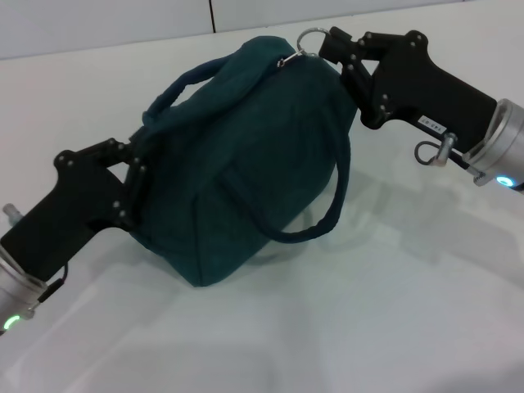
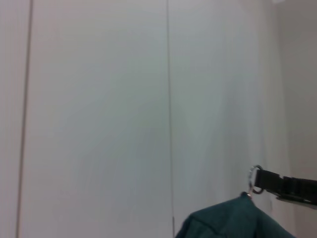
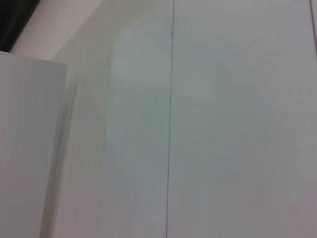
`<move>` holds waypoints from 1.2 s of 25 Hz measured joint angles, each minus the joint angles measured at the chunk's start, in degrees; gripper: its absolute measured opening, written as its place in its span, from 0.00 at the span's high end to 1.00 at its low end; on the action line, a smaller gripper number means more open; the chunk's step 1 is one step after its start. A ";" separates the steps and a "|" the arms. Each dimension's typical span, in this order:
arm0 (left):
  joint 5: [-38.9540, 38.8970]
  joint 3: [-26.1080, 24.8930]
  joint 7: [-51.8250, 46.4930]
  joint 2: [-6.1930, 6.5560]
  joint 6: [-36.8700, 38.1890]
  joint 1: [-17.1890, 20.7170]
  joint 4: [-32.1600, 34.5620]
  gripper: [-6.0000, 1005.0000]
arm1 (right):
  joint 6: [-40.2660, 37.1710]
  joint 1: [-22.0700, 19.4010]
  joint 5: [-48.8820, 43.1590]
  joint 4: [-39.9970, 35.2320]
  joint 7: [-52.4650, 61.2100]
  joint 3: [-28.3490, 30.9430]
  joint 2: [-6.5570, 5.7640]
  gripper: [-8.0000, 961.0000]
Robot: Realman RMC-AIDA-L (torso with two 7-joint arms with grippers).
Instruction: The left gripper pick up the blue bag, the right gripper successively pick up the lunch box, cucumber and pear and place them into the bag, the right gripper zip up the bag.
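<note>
The blue bag stands tilted in the middle of the white table, its top drawn closed as far as I can see. From the left, my left gripper is shut on the bag's near-left end, just under one rolled handle. My right gripper reaches in from the right and is shut on the silver ring pull at the bag's far top corner. The left wrist view catches the bag's top, the ring pull and the right gripper. Lunch box, cucumber and pear are out of view.
The bag's second handle hangs loose over its right front side. A white table spreads in front and to the right. A white panelled wall runs close behind the bag. The right wrist view shows only that wall.
</note>
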 joint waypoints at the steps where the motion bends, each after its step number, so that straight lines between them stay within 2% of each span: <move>1: -0.16 -0.26 0.01 0.00 0.03 0.18 0.00 0.93 | 0.03 -0.05 0.04 0.12 0.00 0.02 -0.01 0.83; 10: -1.91 -0.42 -0.20 0.22 0.02 1.84 1.38 0.93 | 0.33 -1.09 0.12 1.56 0.37 1.70 -0.28 0.83; 25: -1.95 -0.43 -2.44 0.66 0.19 2.38 2.85 0.93 | 3.02 -3.57 -0.05 4.04 0.21 4.36 -0.79 0.82; 30: -1.70 -0.10 -3.27 0.34 0.13 1.89 3.91 0.93 | 5.02 -3.39 -0.05 4.04 0.49 4.42 -0.79 0.82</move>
